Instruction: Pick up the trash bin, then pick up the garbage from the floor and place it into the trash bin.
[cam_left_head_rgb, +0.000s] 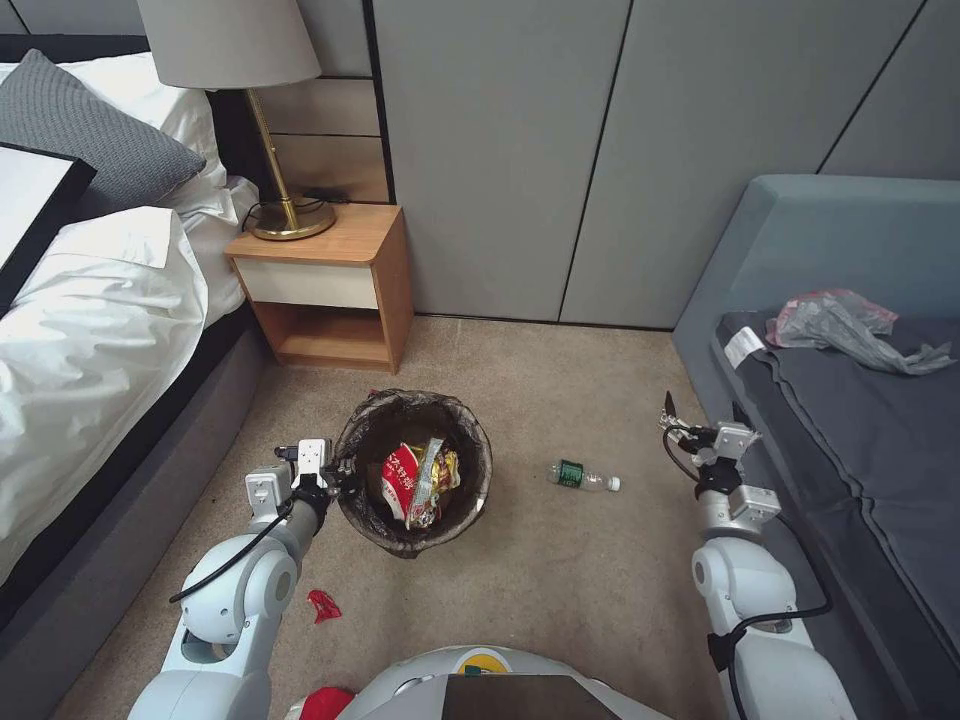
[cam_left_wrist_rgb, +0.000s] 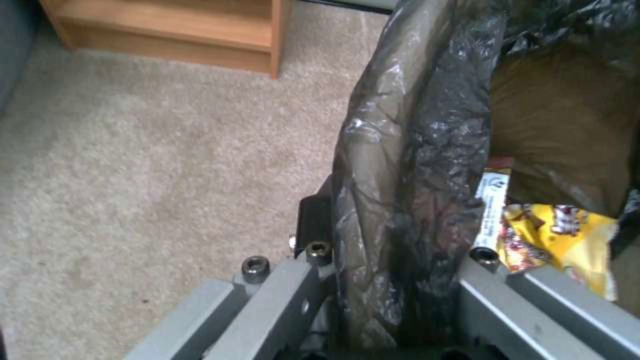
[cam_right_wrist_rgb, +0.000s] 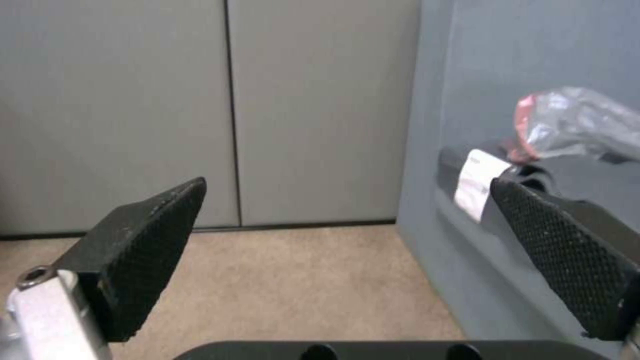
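Note:
The trash bin (cam_left_head_rgb: 412, 470), round with a dark bag liner over its rim, is at the carpet's middle. My left gripper (cam_left_head_rgb: 342, 470) is shut on the bin's left rim (cam_left_wrist_rgb: 413, 175), one finger outside and one inside the liner. Inside the bin lie red-and-white and yellow snack bags (cam_left_head_rgb: 418, 482), the yellow one (cam_left_wrist_rgb: 567, 235) also close in the left wrist view. A clear bottle with a green label (cam_left_head_rgb: 583, 477) lies on the carpet right of the bin. A small red wrapper (cam_left_head_rgb: 323, 604) lies near my left arm. My right gripper (cam_left_head_rgb: 668, 418) is open and empty beside the grey sofa, its fingers (cam_right_wrist_rgb: 143, 250) wide apart.
A wooden nightstand (cam_left_head_rgb: 325, 285) with a lamp stands behind the bin, a bed (cam_left_head_rgb: 90, 330) on the left. The grey sofa (cam_left_head_rgb: 850, 430) on the right carries a crumpled plastic bag (cam_left_head_rgb: 850, 325). Grey wall panels close the back. Something red (cam_left_head_rgb: 325, 702) shows by my base.

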